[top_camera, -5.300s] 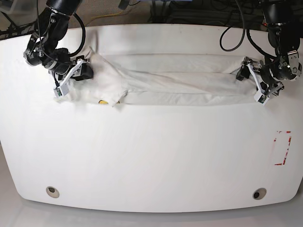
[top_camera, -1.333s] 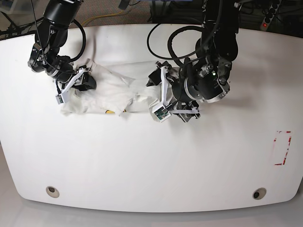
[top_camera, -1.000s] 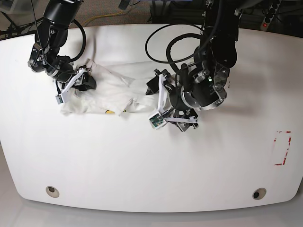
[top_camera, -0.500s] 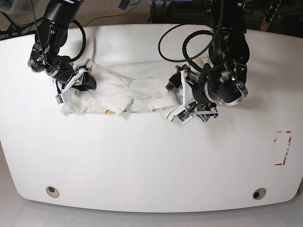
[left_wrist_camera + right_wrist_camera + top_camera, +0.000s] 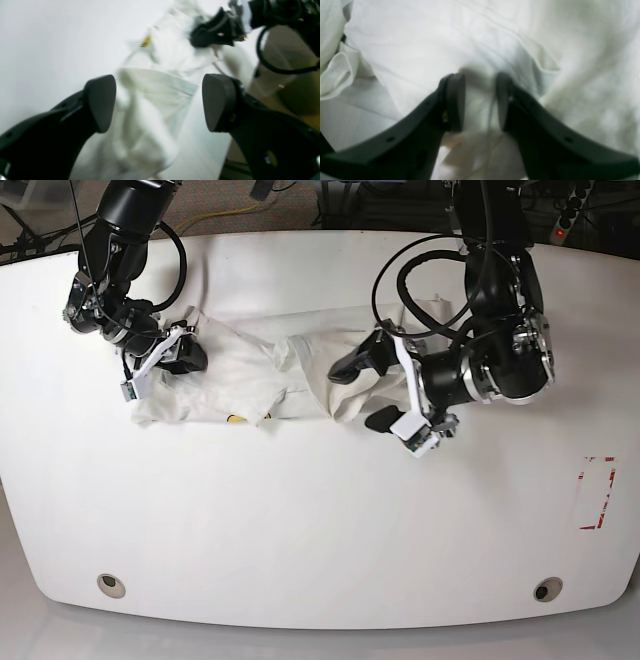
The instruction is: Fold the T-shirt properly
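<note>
Left tool (image 5: pixel 372 393), centre of the base view, stands wide apart with a bunched end of the T-shirt (image 5: pixel 255 375) lying between its jaws, not pinched. Right tool (image 5: pixel 480 100), upper left of that view, is narrowed on a fold of cloth. The shirt lies crumpled across the worktop (image 5: pixel 320 530). Risk: unheld fabric slumps, spoiling the fold line.

Three views of one white tabletop (image 5: pixel 300 520)

Base looks steeply down over everything; each wrist camera peers close between its black fingers, sharing the off-white cotton T-shirt (image 5: pixel 260 370) (image 5: pixel 150 105) (image 5: pixel 420 42).
</note>
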Action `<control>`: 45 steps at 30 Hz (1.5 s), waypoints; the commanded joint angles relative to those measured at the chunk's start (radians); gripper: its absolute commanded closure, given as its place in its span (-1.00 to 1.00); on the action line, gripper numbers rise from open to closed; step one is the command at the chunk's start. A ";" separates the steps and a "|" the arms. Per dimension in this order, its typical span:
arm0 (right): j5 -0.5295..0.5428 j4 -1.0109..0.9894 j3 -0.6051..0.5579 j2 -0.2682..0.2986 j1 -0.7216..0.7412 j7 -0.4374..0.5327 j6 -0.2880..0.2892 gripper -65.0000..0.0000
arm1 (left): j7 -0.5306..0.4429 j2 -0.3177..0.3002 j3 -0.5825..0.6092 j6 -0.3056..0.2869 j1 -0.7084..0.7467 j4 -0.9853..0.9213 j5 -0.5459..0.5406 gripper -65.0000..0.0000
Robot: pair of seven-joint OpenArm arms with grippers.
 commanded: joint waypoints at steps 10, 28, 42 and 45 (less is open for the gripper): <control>-0.050 -0.002 -0.003 0.004 -0.005 -0.053 -0.010 0.38 | -0.017 -0.188 -0.276 -0.001 0.014 0.013 0.111 -0.43; -0.050 -0.002 -0.001 0.003 -0.006 -0.053 -0.010 0.38 | -0.239 -0.157 0.470 -0.001 -0.009 0.000 0.566 0.20; -0.049 -0.002 0.000 0.003 -0.009 -0.053 -0.010 0.38 | -0.254 -0.048 0.496 -0.001 -0.075 0.002 0.685 0.20; -0.049 -0.002 0.002 0.003 -0.006 -0.053 -0.010 0.38 | -0.223 -0.107 0.497 -0.001 -0.070 0.014 0.683 0.20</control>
